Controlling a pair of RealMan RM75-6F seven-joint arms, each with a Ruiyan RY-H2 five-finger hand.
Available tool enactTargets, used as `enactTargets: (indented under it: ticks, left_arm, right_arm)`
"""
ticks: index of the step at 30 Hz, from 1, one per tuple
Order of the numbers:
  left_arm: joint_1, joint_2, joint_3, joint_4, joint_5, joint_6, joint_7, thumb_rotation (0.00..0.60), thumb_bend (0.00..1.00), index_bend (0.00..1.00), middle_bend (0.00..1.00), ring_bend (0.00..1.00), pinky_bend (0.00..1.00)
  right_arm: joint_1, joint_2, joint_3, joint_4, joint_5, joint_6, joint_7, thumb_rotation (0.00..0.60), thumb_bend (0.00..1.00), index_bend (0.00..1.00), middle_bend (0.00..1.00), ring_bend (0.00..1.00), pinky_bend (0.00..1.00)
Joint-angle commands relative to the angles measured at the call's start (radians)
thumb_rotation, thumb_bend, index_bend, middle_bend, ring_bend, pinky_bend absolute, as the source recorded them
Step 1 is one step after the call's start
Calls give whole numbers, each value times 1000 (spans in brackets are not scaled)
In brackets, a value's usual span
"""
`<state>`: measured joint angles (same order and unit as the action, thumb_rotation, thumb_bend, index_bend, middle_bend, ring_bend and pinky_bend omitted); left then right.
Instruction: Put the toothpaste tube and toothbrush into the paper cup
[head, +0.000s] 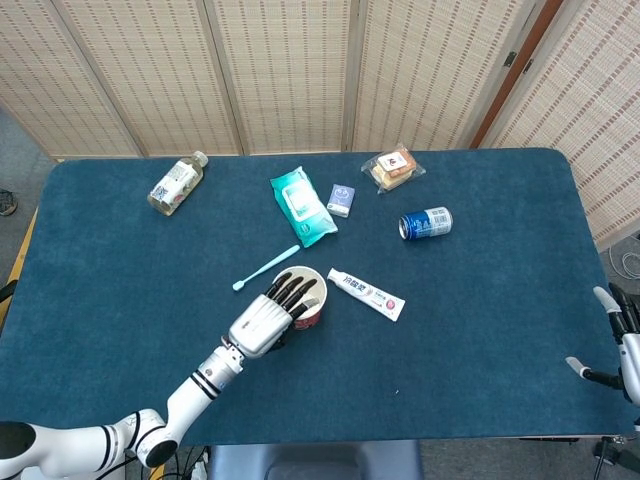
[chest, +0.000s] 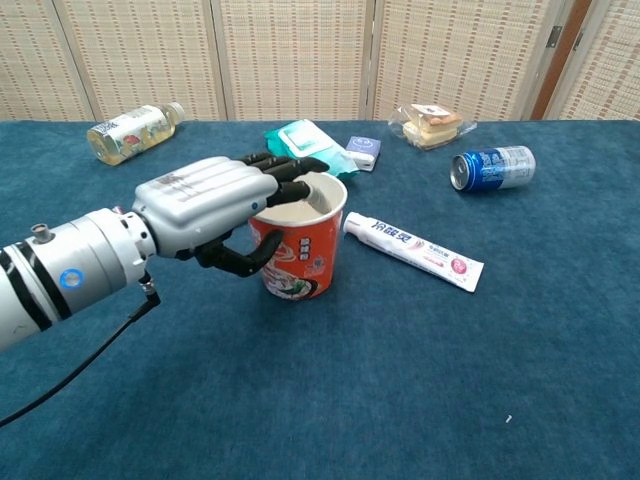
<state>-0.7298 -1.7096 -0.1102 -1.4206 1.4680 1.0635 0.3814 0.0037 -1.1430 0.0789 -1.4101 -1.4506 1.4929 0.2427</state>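
Letting go of the paper cup (chest: 300, 262), left hand (chest: 205, 207) fingers (chest: 290, 180) over its rim

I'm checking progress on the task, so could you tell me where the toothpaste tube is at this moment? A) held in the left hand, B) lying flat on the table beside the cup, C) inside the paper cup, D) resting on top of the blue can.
B: the toothpaste tube lies flat on the table just beside the paper cup, which the left hand is letting go of at the rim.
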Motion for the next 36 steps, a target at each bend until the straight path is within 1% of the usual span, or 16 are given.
enactTargets:
  ticks: [1,4,12,19,21,24,27,31,36]
  left_arm:
    - [9,12,2,-22,-12,4,13,600,662,51,0,0,0]
    - [17,28,3,-50,-21,12,28,600,662,13,0,0,0]
    - [54,96,21,-160,-50,37,88,600,662,8,0,0,0]
    - [113,185,50,-264,-41,112,142,600,662,12,0,0,0]
    - [134,216,60,-285,-39,135,149,600,662,15,0,0,0]
    - [161,256,73,-302,-36,161,139,600,662,22,0,0,0]
    - [191,304,88,-306,-31,187,115,600,662,29,0,0,0]
    - [241,373,112,-290,-9,235,55,600,662,37,0,0,0]
    - [284,436,139,-270,20,269,2,600,662,44,0,0,0]
  right_arm:
    - [0,1,0,-2,-1,1,-1,600,3,116,42,57,432]
    - [0,2,0,-5,-2,2,-3,600,3,116,42,57,432]
    - [7,6,1,-26,-11,1,-21,600,2,115,42,57,432]
    - [19,2,17,-64,-9,6,-55,600,3,116,49,56,430]
    - [26,1,24,-83,-4,3,-69,600,3,116,50,56,415]
    - [40,-1,37,-114,9,-9,-105,600,2,116,50,56,363]
    - [63,-4,54,-158,32,-34,-153,600,1,115,35,28,314]
    - [121,-13,83,-226,89,-116,-237,600,0,116,0,0,250]
    - [193,-68,129,-248,167,-190,-309,600,0,114,0,0,216]
